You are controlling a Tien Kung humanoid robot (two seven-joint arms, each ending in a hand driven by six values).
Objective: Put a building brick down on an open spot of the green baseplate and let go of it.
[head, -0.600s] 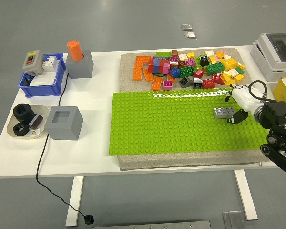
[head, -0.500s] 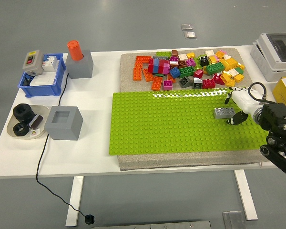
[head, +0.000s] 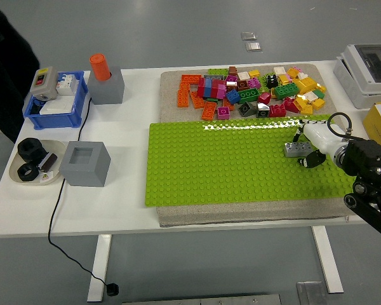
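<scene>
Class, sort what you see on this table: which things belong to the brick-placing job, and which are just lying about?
In the job:
right hand
grey brick it grips
green baseplate
pile of loose bricks

Lying about:
blue bin
orange cylinder
grey block
plate of black parts

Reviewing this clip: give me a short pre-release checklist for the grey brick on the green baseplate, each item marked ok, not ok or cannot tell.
1. Brick in hand: the right hand has its fingers around the grey brick. ok.
2. Brick over the green baseplate, inside its right edge. ok.
3. Spot open: no other brick lies on the baseplate near it; the loose brick pile sits behind the plate. ok.
4. Brick seated on the studs: contact is too small to judge. cannot tell.
5. Brick square to the stud rows. cannot tell.
6. Left arm clear of the work: it is out of view. cannot tell.
</scene>
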